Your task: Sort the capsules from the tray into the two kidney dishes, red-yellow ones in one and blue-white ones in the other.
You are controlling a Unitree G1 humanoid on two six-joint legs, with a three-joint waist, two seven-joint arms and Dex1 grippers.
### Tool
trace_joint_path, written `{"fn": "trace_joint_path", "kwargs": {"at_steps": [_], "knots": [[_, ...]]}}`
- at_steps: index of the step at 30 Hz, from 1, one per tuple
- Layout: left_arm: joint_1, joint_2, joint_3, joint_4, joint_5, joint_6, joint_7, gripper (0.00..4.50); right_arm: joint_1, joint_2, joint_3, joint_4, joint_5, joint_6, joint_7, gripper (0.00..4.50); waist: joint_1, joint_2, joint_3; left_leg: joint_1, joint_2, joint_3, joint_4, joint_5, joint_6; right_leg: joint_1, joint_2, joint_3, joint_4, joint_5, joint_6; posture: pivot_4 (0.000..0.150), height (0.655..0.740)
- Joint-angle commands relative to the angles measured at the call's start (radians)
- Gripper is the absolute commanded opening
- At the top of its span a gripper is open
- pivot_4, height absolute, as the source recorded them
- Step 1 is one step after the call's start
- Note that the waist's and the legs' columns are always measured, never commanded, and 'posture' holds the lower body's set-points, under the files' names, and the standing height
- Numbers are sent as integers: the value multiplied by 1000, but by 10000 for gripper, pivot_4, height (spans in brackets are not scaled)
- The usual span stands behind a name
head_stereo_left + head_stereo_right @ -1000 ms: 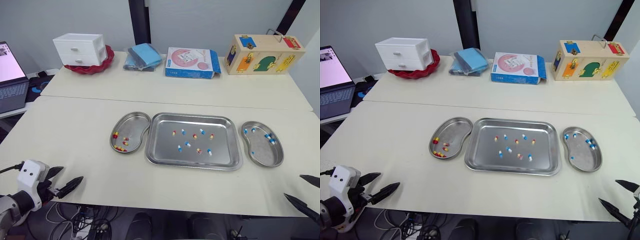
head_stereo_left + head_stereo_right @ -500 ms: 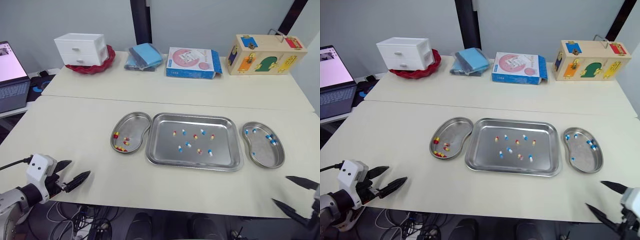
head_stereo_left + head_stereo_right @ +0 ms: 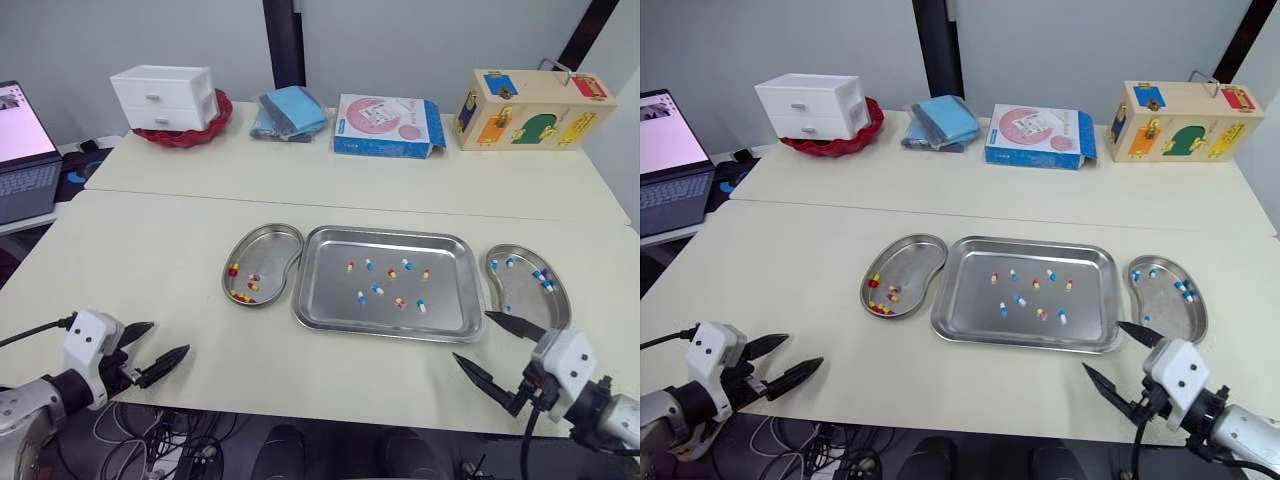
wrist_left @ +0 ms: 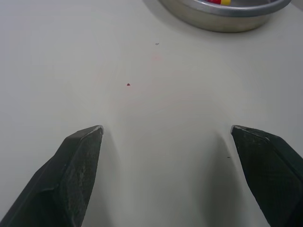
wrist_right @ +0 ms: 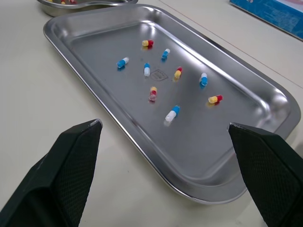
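Observation:
A steel tray (image 3: 330, 300) lies mid-table and holds several red-yellow and blue-white capsules (image 5: 172, 113). To its left, a kidney dish (image 3: 272, 243) has red-yellow capsules (image 3: 240, 295) in it. The kidney dish (image 3: 537, 308) on the tray's right holds blue-white capsules (image 3: 541, 278). My left gripper (image 3: 167, 339) hovers open and empty over the table's front left, well short of the left dish (image 4: 227, 19). My right gripper (image 3: 472, 336) is open and empty at the tray's front right corner, its fingers pointing across the tray (image 5: 94, 42).
Along the back of the table stand a white drawer unit (image 3: 162, 97) on a red bowl, folded blue cloth (image 3: 288, 110), a pink-and-blue box (image 3: 385, 125) and a wooden latch box (image 3: 528, 108). A laptop (image 3: 22, 150) sits far left. Both grippers are near the table's front edge.
My right gripper has come in from the right edge to the tray's front right corner. My left gripper has edged a little rightward. Both stay open.

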Motion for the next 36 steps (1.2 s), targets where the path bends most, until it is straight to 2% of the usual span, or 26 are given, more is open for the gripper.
{"fn": "trace_joint_path", "kwargs": {"at_steps": [1, 6, 10, 13, 16, 19, 20, 29, 36], "knots": [[-45, 34, -9, -138, -72, 27, -25, 44669, -11, -13, -1, -11, 1, -11, -1, 45000, 1, 0, 0, 0, 0, 0, 0, 0, 0, 0, 0, 0, 0, 0, 0, 1500, 7312], [-229, 42, -148, -299, -135, 179, 56, 44669, -23, -8, 24, 32, -11, -42, 11, 45000, 3, -1, -1, 0, 0, 0, 1, 1, -2, 1, 0, -1, 0, 0, 0, 1500, 7312], [-406, -10, -281, -346, -125, 326, 207, 44669, -23, 5, 60, 52, -29, -70, 2, 45000, -1, 0, -1, 0, 0, -1, 0, 1, -2, 1, 0, -1, 1, 0, 0, 1500, 7312], [-528, -90, -397, -346, -88, 393, 312, 44669, -27, 15, 87, 63, -40, -86, -6, 45000, -2, 0, -1, 0, 0, -1, 0, 1, -2, 1, 0, -1, 1, 0, 0, 1500, 7312], [-636, -201, -481, -309, -64, 443, 411, 44669, -39, 38, 105, 58, -28, -71, -31, 45000, -1, 0, 0, -1, -1, -1, 1, 1, -2, 1, 0, -1, 1, 0, 0, 1500, 7312], [-678, -250, -544, -276, -28, 447, 440, 39815, -44, 43, 117, 56, -31, -68, -39, 45000, -4, 0, -1, -1, -1, -1, 1, 1, -2, 1, 1, -1, 1, 0, 0, 1500, 7312], [-708, -275, -576, -249, -7, 454, 460, 36715, -46, 45, 121, 56, -33, -68, -43, 45000, -3, 0, -1, -1, -1, -1, 1, 1, -2, 1, 1, -1, 1, 0, 0, 1500, 7312], [-868, -435, -727, -5, 146, 460, 570, 36715, -56, 45, 137, 52, -35, -65, -62, 45000, 1, 0, -1, -1, -1, -2, 3, 1, -2, 1, 1, -2, 1, 0, 1, 1500, 7312], [-928, -489, -764, 154, 219, 421, 563, 36715, -47, 45, 150, 35, -37, -61, -78, 45000, 0, 0, -1, -2, -1, -2, 3, 2, -2, 1, 1, -2, 1, 0, 1, 1500, 7312]]}}
